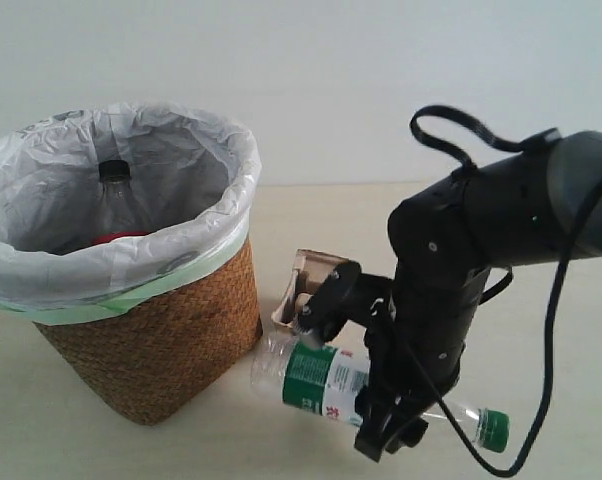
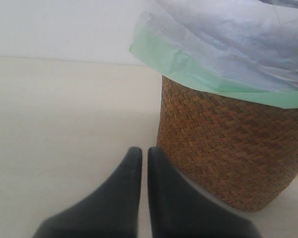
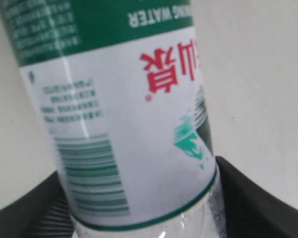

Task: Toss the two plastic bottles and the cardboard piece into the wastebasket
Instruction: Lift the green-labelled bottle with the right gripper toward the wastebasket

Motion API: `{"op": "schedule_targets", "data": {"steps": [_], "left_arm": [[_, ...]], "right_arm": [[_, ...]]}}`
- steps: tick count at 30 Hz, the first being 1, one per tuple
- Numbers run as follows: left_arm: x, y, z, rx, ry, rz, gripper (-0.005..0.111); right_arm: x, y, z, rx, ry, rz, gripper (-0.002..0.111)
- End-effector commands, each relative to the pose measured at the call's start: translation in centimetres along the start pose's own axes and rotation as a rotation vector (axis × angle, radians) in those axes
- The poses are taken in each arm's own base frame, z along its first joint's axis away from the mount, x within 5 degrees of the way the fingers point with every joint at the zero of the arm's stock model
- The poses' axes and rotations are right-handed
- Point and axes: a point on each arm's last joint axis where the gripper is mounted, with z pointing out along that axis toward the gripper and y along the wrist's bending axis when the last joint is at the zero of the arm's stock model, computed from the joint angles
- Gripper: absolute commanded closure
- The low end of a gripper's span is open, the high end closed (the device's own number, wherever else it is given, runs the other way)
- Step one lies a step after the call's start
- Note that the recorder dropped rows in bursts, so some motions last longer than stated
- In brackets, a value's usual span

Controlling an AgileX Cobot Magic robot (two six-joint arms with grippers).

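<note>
The wicker wastebasket (image 1: 171,340) stands at the left, lined with a white bag. Inside it the black-capped bottle (image 1: 114,190) stands upright, its red label just showing. The green-capped bottle (image 1: 321,375) lies on the table right of the basket, cap pointing right. My right gripper (image 1: 386,430) reaches down over it. In the right wrist view the green-white label (image 3: 124,124) fills the space between both fingers, which press its sides. The cardboard piece (image 1: 306,275) sits behind the bottle, partly hidden by the arm. My left gripper (image 2: 144,151) is shut and empty, raised beside the wastebasket (image 2: 228,148).
The right arm's black body (image 1: 481,250) and its looping cable (image 1: 551,330) stand over the table's right half. The bag's pale green edge (image 2: 188,74) overhangs the basket rim. Bare table lies left of the left gripper.
</note>
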Motion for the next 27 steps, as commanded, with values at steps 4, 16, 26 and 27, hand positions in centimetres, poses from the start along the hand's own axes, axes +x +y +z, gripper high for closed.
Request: {"op": "schedule_targets", "data": {"steps": [4, 16, 26, 27], "left_arm": [[0.1, 0.0, 0.0, -0.002, 0.000, -0.004, 0.103], [0.1, 0.0, 0.0, -0.002, 0.000, -0.004, 0.103], [0.1, 0.0, 0.0, -0.002, 0.000, -0.004, 0.103], [0.1, 0.0, 0.0, -0.002, 0.000, -0.004, 0.103]], "right_arm": [[1.6, 0.3, -6.7, 0.024, -0.056, 0.121, 0.107], [5.4, -3.9, -15.8, 0.250, -0.461, 0.669, 0.107], [11.0, -9.0, -14.1, 0.413, -0.299, 0.873, 0.107], [11.6, -9.5, -14.1, 0.427, -0.287, 0.890, 0.107]]}}
